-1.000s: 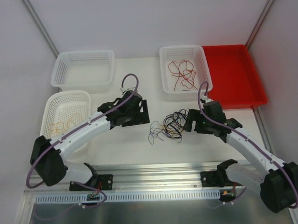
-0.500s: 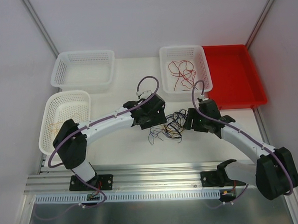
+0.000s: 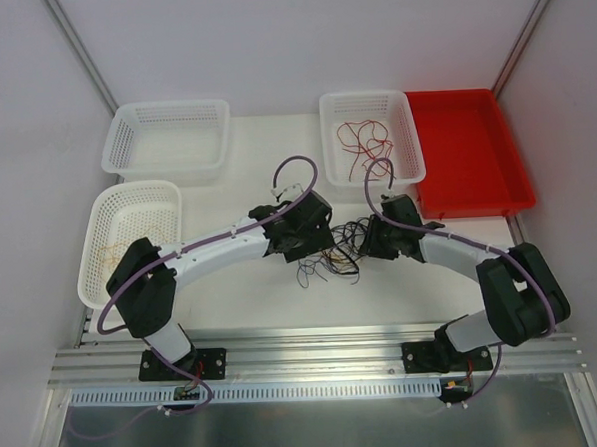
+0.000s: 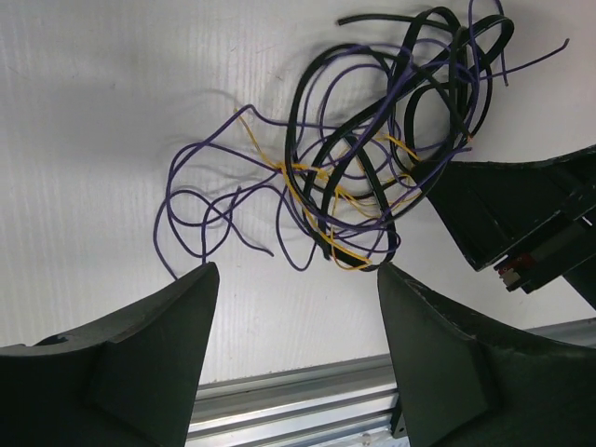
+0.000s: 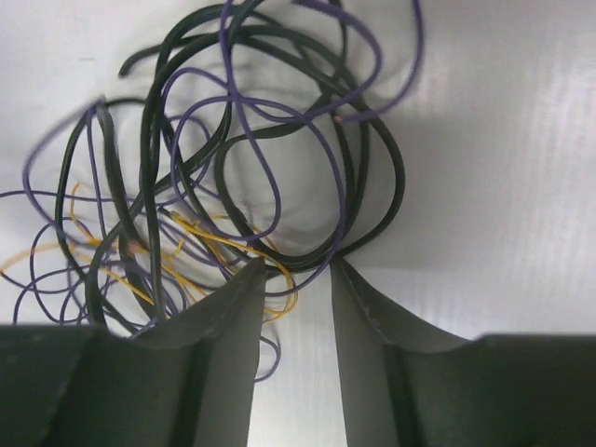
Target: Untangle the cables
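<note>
The cables lie in one tangle of black, purple and yellow-orange wires on the white table between my two grippers. My left gripper sits at the tangle's left side. In the left wrist view it is open wide, with the cables just beyond its tips. My right gripper is at the tangle's right side. In the right wrist view its jaws stand narrowed but apart, their tips against a black loop of the cables, with thin yellow and purple strands crossing the gap.
A white basket at the back holds red wires, with a red tray beside it. At the back left stands another white basket. A third basket at the left holds yellow wires. An aluminium rail runs along the near edge.
The left arm swung right to the tangle and its jaws narrowed a little. The right gripper moved left into the tangle's edge and its jaws closed much of the way.
</note>
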